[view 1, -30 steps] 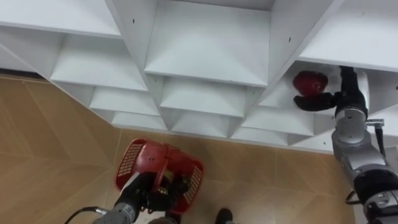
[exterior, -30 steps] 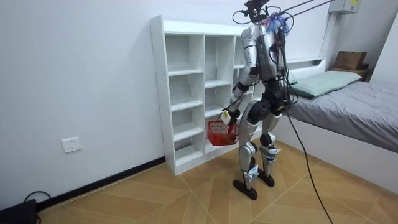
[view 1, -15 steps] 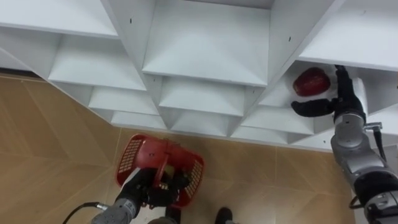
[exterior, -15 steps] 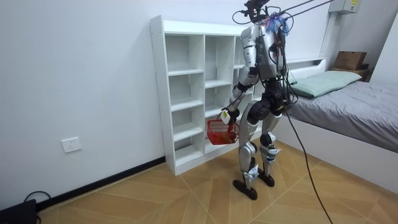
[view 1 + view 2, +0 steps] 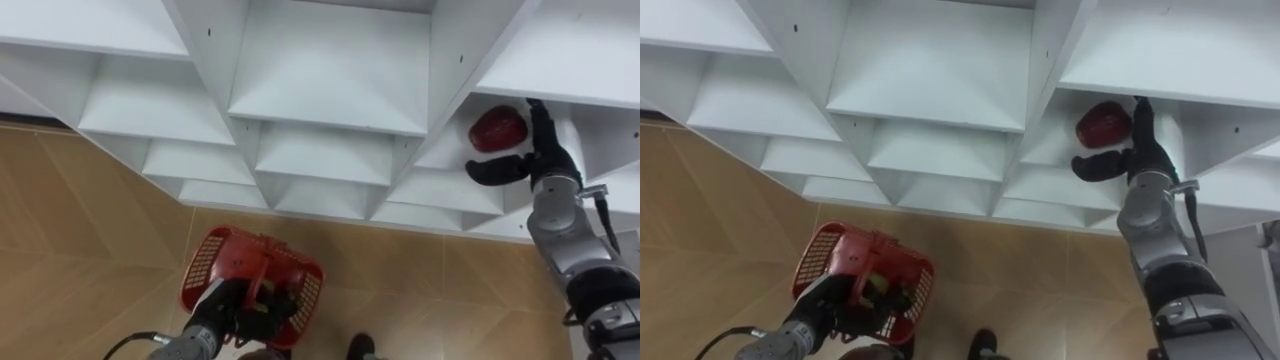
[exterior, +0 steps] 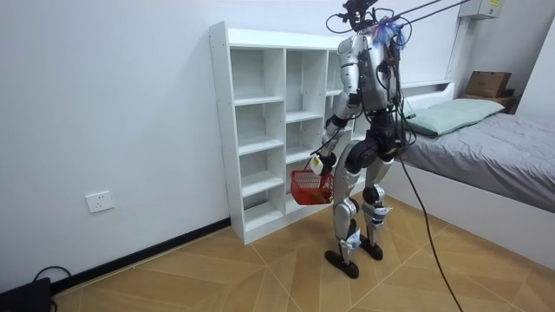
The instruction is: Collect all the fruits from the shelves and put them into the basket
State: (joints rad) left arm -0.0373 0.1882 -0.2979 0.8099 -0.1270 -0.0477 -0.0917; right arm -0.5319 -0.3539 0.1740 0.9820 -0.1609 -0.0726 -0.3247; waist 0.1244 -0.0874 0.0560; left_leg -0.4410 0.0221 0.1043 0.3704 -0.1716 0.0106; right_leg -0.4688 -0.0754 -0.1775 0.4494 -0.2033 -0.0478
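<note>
Robot stands close against the white closet (image 5: 330, 70), head camera looking down its face. The red fruit (image 5: 498, 128) sits in a compartment of the right column, at about 2 o'clock in the eye views, resting on the shelf board. The right hand (image 5: 538, 158) is reached into that compartment with its fingers apart: the thumb lies along the fruit's 6 o'clock and the other fingers stand up at its 3 o'clock, near or touching, not clamped on it. The left hand (image 5: 255, 318) is down at 7 o'clock, fingers curled round the handle of the red basket (image 5: 205, 262), which hangs above the wood floor (image 5: 80, 230). What lies in the basket I cannot make out. Risks as I judge them: the fruit is round and free, so a closing finger that meets it off-centre could push it toward 9 o'clock or deeper in, out of the cupped hand. A loose hold could let it slip at the shelf edge on the way out, and it would fall to the floor, since the basket hangs well apart from it, low and to the left. The wrist sits close to the compartment's side wall, so a crooked withdrawal could knock it and jar the grasp.
</note>
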